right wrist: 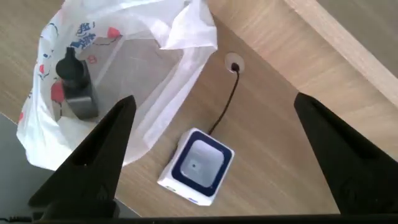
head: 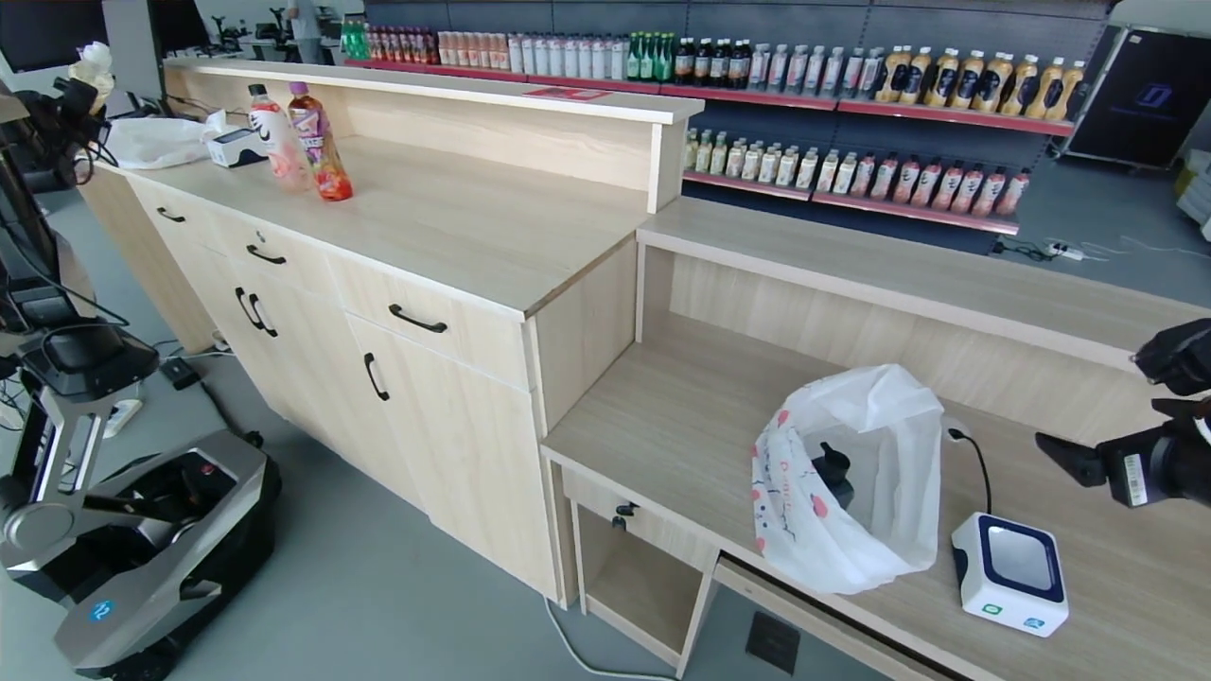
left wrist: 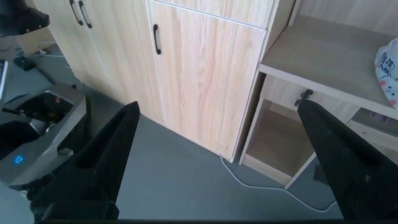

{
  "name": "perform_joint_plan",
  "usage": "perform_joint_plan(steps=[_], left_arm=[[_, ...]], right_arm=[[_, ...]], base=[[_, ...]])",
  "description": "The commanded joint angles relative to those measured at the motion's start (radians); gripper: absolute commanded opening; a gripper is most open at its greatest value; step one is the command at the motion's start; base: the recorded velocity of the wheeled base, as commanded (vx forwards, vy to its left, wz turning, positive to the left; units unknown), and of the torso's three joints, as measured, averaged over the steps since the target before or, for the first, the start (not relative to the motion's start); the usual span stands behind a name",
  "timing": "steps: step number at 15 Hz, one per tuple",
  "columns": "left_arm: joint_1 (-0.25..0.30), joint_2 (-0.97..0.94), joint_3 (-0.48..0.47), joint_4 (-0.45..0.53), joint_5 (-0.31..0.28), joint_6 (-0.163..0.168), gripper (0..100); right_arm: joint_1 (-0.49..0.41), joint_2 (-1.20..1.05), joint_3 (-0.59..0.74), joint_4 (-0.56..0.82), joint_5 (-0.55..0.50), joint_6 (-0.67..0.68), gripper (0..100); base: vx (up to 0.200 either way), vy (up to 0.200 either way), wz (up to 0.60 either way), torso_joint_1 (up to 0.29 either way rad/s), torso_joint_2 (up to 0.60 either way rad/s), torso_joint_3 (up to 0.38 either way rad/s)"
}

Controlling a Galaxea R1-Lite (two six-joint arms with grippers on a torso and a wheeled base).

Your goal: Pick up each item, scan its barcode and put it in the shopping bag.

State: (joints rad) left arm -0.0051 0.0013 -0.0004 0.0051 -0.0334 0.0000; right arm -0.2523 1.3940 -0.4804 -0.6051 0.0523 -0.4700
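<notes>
Wooden counter (head: pixel 681 397), shopping bag (head: pixel 885 530) holding dark bottle (head: pixel 833 475), scanner (head: pixel 1010 572) beside it, left pincer (left wrist: pixel 217 104) and right pincer (right wrist: pixel 214 98) spread

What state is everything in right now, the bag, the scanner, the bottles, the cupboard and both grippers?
shopping bag: mouth open, standing on the lower counter, dark item inside.
scanner: window facing up, cable attached.
red-capped bottle: upright, capped.
purple-capped bottle: upright, capped.
cupboard doors: shut.
left gripper: open, empty.
right gripper: open, empty.
</notes>
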Motion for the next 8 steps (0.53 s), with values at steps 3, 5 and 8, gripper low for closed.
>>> perform_joint_plan(steps=[3, 5, 8], left_arm=[[0.002, 0.000, 0.000, -0.001, 0.000, 0.000, 100], [0.001, 0.000, 0.000, -0.001, 0.000, 0.000, 100], [0.001, 0.000, 0.000, -0.001, 0.000, 0.000, 100]], right_arm=[[-0.337, -0.310, 0.083, 0.208, -0.137, -0.013, 100], [-0.401, -0.291, 0.086, 0.327, -0.170, 0.057, 100], [-0.443, -0.127, 0.085, 0.186, -0.178, 0.082, 100]], base=[[0.000, 0.000, -0.60, 0.006, 0.00, 0.002], [0.000, 0.000, -0.60, -0.007, 0.00, 0.010], [0.000, 0.000, -0.60, 0.002, 0.00, 0.002]])
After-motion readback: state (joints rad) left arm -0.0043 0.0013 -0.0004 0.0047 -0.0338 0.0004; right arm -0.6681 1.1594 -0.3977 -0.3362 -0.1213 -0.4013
